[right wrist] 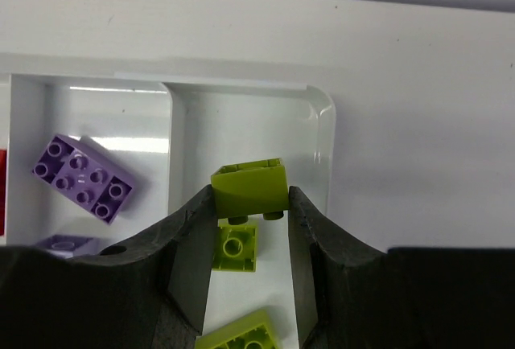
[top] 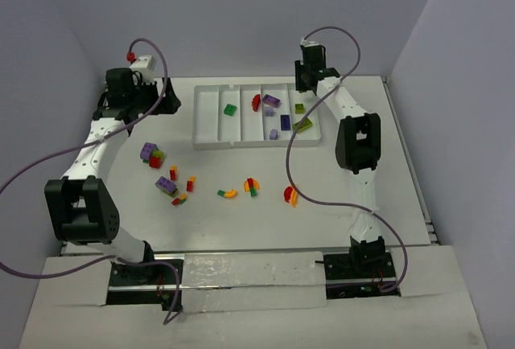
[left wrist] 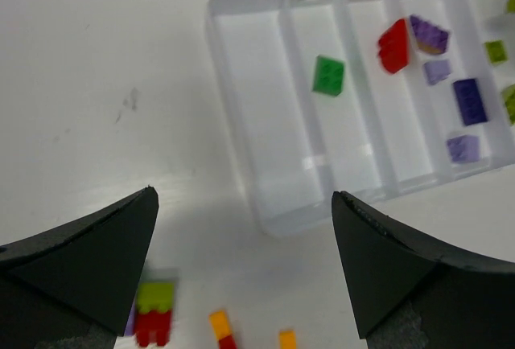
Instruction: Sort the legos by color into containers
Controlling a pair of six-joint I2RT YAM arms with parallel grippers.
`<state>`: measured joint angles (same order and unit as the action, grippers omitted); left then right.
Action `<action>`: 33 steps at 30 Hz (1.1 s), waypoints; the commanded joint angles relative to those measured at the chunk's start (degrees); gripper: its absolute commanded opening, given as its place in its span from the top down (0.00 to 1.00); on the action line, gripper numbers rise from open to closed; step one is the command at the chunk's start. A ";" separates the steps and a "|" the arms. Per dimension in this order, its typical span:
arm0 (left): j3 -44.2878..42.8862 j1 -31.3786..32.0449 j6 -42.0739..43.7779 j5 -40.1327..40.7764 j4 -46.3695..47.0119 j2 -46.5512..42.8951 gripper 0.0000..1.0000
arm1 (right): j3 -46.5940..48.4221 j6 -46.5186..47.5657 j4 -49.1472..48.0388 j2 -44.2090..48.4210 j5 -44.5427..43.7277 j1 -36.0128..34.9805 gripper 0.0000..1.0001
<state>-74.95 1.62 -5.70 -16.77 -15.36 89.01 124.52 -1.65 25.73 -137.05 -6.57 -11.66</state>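
The white tray (top: 208, 141) has five compartments. My right gripper (right wrist: 249, 192) is shut on a lime green brick (right wrist: 251, 186) and holds it above the far end of the rightmost compartment, where two more lime bricks (right wrist: 235, 246) lie. In the top view this gripper (top: 306, 88) is at the tray's far right corner. A green brick (top: 230, 109), a red one (top: 257, 101) and purple ones (top: 271, 101) lie in other compartments. My left gripper (left wrist: 244, 204) is open and empty, above the table left of the tray (left wrist: 265, 164). It also shows in the top view (top: 167, 96).
Loose bricks lie on the table in front of the tray: a purple, lime and red cluster (top: 152, 155), a purple brick (top: 166, 186), orange and red pieces (top: 191, 182), green and orange ones (top: 227, 193), and red and orange curved pieces (top: 290, 195). The leftmost compartment (top: 207, 112) holds nothing.
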 commanded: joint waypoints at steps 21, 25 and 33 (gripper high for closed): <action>7.20 -15.17 22.40 0.72 -19.05 0.37 0.12 | -14.77 -1.34 0.18 18.70 9.07 -3.23 0.00; 7.35 -15.15 21.52 1.92 -17.84 2.91 0.18 | -17.52 -1.52 1.27 21.32 10.11 -3.73 0.00; 4.68 -15.14 19.76 0.76 -16.20 9.70 0.21 | -20.35 -1.84 2.38 23.38 11.79 -4.16 0.01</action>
<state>-67.83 -13.50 14.62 -15.01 -32.79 96.08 105.39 -2.76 27.56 -115.55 4.08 -15.88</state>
